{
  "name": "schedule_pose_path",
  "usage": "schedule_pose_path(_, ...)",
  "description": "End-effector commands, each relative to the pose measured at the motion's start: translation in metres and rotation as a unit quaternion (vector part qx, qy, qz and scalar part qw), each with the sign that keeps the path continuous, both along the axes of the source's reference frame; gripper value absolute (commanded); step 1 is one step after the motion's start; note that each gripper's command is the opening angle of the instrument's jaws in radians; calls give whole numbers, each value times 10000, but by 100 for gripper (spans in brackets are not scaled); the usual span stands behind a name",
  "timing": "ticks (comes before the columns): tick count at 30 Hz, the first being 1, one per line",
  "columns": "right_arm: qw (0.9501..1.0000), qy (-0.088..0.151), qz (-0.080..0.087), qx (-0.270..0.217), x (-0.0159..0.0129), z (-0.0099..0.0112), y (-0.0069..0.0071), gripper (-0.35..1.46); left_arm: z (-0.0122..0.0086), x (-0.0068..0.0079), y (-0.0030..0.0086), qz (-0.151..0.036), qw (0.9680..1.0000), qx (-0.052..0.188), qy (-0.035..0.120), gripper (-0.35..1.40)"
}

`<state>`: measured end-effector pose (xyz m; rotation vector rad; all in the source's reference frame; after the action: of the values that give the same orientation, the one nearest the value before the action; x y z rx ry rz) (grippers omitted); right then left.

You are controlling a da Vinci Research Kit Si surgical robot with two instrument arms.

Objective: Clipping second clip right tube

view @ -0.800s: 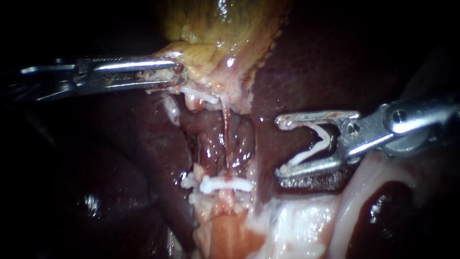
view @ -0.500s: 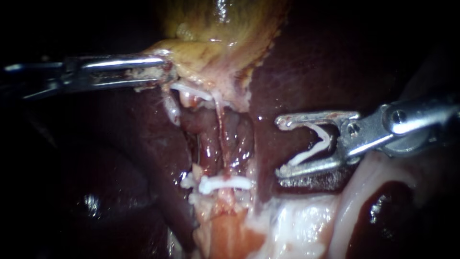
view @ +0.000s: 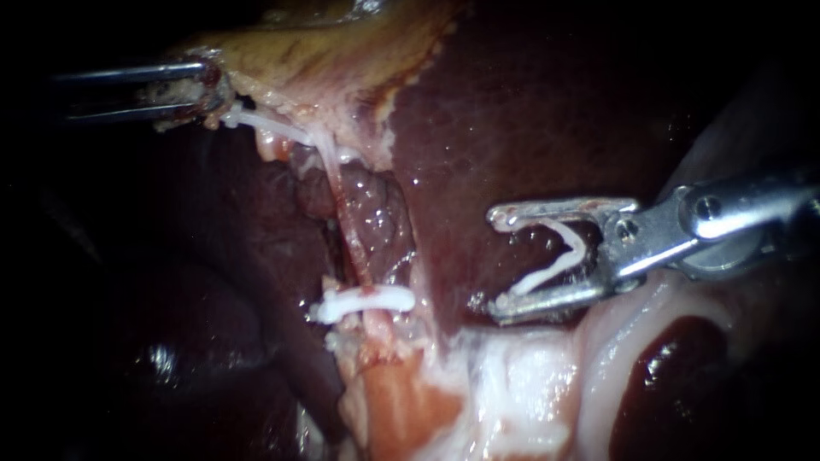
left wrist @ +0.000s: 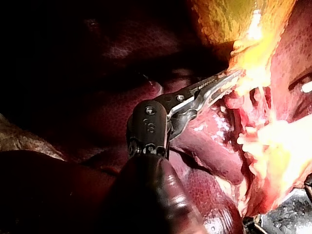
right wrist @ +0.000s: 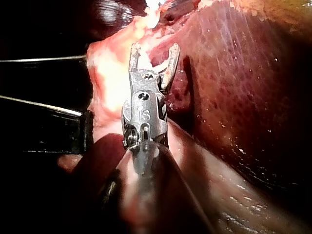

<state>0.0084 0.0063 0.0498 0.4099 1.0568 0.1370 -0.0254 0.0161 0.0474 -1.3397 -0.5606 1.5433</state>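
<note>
Landmark for all places: the lower clip [view: 363, 300], a white bar shut across the tube.

Liver [view: 530, 128]: dark red, wet, the biggest thing here. It rises above the lower clip and spreads to both sides of it.

Gallbladder [view: 316, 51]: yellowish w/ a pale edge, well above the lower clip & a bit left of it.

Pale tissue [view: 512, 384]: whitish, glossy, just below & right of the lower clip, reaching up to it.

Right instrument [view: 497, 263]: comes in from the right, level w/ the lower clip or slightly above it, and apart from it, w/ bare liver btwn them. Its tool carries a loaded clip [view: 559, 256]: jaws stand wide apart, one leg end of the white V at each jaw tip, hinge back near the jaw pivot. Right wrist view shows the same: right instrument [right wrist: 155, 48] jaws spread, liver beside & ahead of them.

Left instrument [view: 209, 87]: comes in from the left, far above & left of the lower clip. Its tool is clamped on the gallbladder's pale edge, jaws closed on the tissue. Left wrist view agrees: left instrument [left wrist: 233, 77] tips are in the bright yellow edge.

Tube [view: 346, 222]: thin, pinkish, taut. It runs from under the lower clip up & slightly left toward the gallbladder edge. Can't tell if it's the right tube.

Upper clip [view: 265, 126]: white, slanted, well above & left of the lower clip, just beside the left instrument's tips.
</note>
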Motion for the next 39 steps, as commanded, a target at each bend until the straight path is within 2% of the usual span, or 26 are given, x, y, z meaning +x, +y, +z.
schedule_pose_path(1, 10000, 24, -33, -5, 2, 0, 0, 50, 1, -1, 0, -5, 10000, -10, 4, -35)
schedule_pose_path(7, 9994, 43, 94, 342, 25, 6, 0, 50, 2, -1, 0, -6, 10000, -11, 5, -35)
schedule_pose_path(13, 9973, 83, 213, 695, 55, 22, -5, 49, 1, -2, -1, -9, 10000, -12, 8, -35)
schedule_pose_path(20, 9952, 120, 218, 950, 90, 47, -16, 49, 2, -4, -1, -15, 10000, -15, 12, -35)
schedule_pose_path(25, 9932, 192, 276, 1113, 112, 58, -15, 49, 2, -5, -2, -20, 10000, -17, 16, -35)
schedule_pose_path(35, 9882, 379, 327, 1445, 136, 68, -16, 49, 3, -7, -2, -26, 10000, -20, 20, -35)
schedule_pose_path(39, 9840, 560, 328, 1658, 138, 66, -18, 49, 3, -8, -2, -26, 10000, -20, 20, -35)
